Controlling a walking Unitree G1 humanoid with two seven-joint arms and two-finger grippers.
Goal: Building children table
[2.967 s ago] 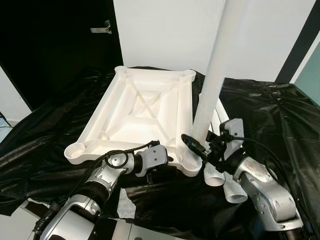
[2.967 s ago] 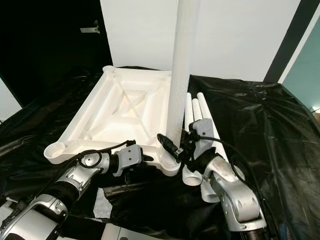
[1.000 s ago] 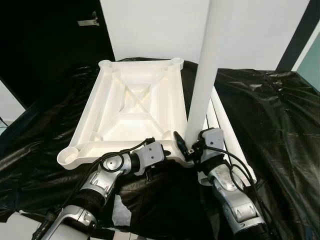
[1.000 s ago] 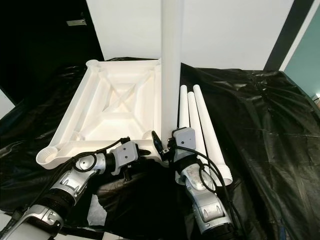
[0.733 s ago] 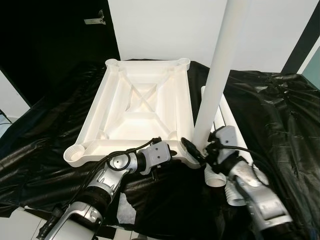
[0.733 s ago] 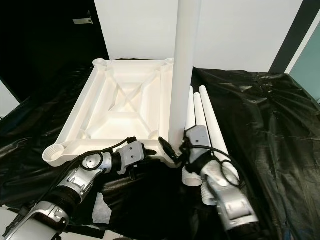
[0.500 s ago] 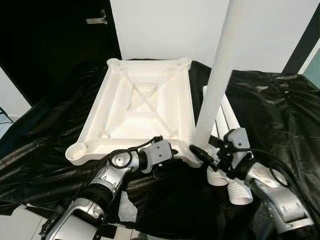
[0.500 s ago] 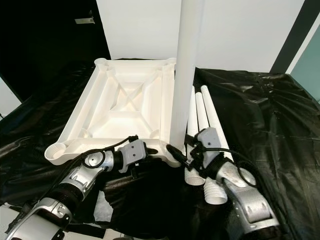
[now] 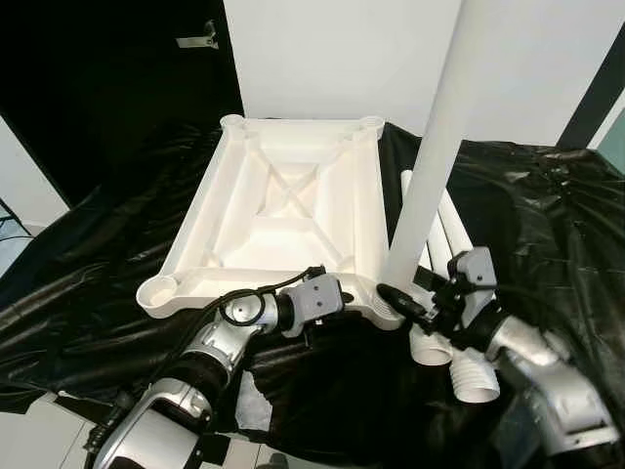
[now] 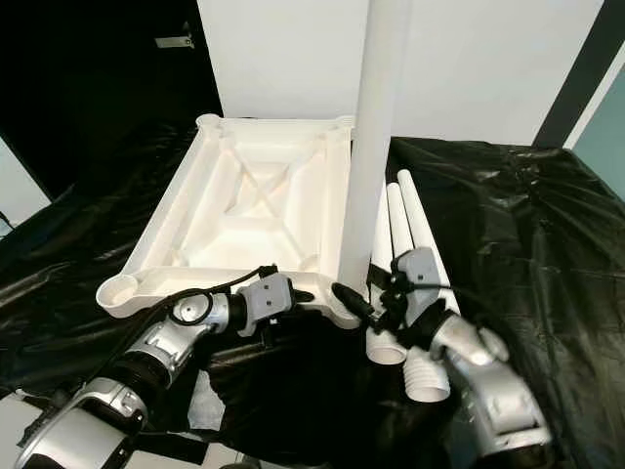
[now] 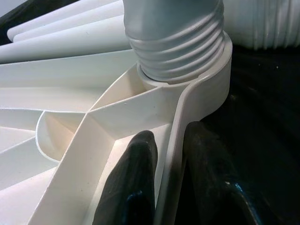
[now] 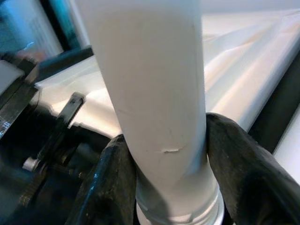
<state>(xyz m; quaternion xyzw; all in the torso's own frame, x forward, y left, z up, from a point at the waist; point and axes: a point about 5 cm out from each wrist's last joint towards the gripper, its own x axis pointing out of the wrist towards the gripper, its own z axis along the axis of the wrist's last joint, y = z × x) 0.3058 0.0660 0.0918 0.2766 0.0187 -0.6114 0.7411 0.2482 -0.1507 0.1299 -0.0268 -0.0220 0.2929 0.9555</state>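
A white tabletop (image 9: pixel 283 210) lies upside down on black sheeting, ribs upward. A white table leg (image 9: pixel 430 166) stands upright in its near right corner socket (image 11: pixel 187 70), its threaded end (image 11: pixel 176 42) partly in. My right gripper (image 9: pixel 403 301) is shut on the leg's base, fingers (image 12: pixel 112 183) on either side of it. My left gripper (image 9: pixel 322 311) is shut on the tabletop's near rim (image 11: pixel 171 154), one finger (image 11: pixel 136 183) on each side, just left of that corner. Three more white legs (image 10: pixel 405 244) lie side by side to the right of the tabletop.
Black plastic sheeting (image 9: pixel 527 215) covers the work surface and hangs over its front edge. A white wall (image 9: pixel 332 49) stands behind, with a dark doorway (image 9: pixel 107 78) at the left. A scrap of white floor shows at the bottom left (image 9: pixel 39 440).
The camera has shifted and turned across the frames. The right arm has moved down slightly, its gripper still at the leg's base. The left gripper stays on the rim.
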